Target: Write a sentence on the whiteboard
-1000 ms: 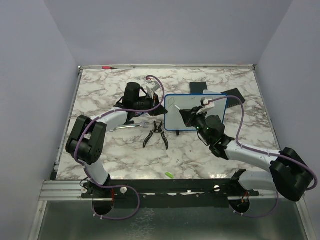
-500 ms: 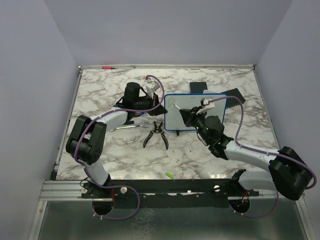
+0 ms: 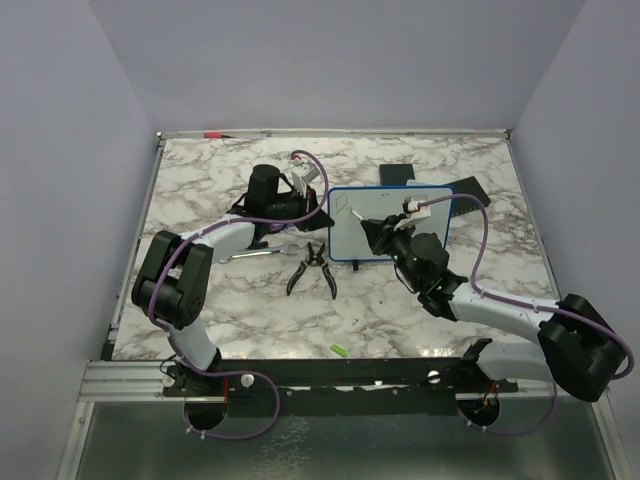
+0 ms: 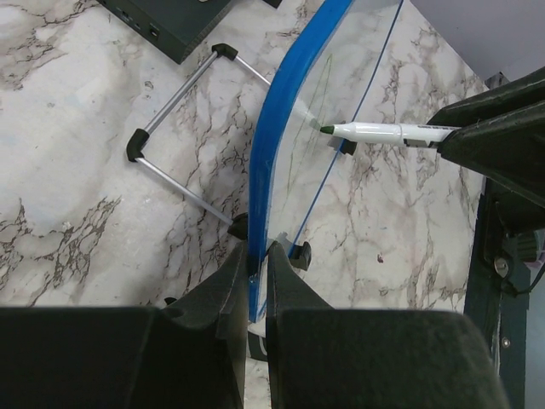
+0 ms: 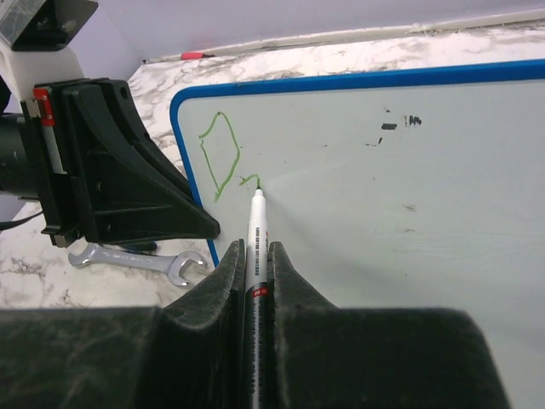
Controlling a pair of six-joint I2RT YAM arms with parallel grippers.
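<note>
A: Top view. Small blue-framed whiteboard (image 3: 347, 235) stands on edge on the grey-veined marble table (image 3: 200, 190), right of centre. Left gripper (image 3: 322, 212) is at its left edge. Right gripper (image 3: 372, 230) is in front of its face.

B: Loose items?

A: Dark-handled pliers (image 3: 313, 268) lie just in front of the board's left corner. Silver open-ended wrench (image 3: 255, 254) lies beside them, near the left arm.

B: Left wrist view?

A: Jaws drawn almost together, pinching the blue frame, with a small black foot just beside them. White-barrelled marker with a green tip (image 4: 383, 132) comes in from the right. Its tip is on the board face, next to a thin green line.

B: Right wrist view?

A: Fingers closed tight on the marker barrel, marker pointing away toward the board. Green scrawl (image 5: 220, 153) sits near the board's upper left corner. It is one closed loop plus a short hooked stroke, and the tip rests at the end of that stroke. Too little there to read as a word. Few black specks (image 5: 398, 123) toward the upper right of the face.
</note>
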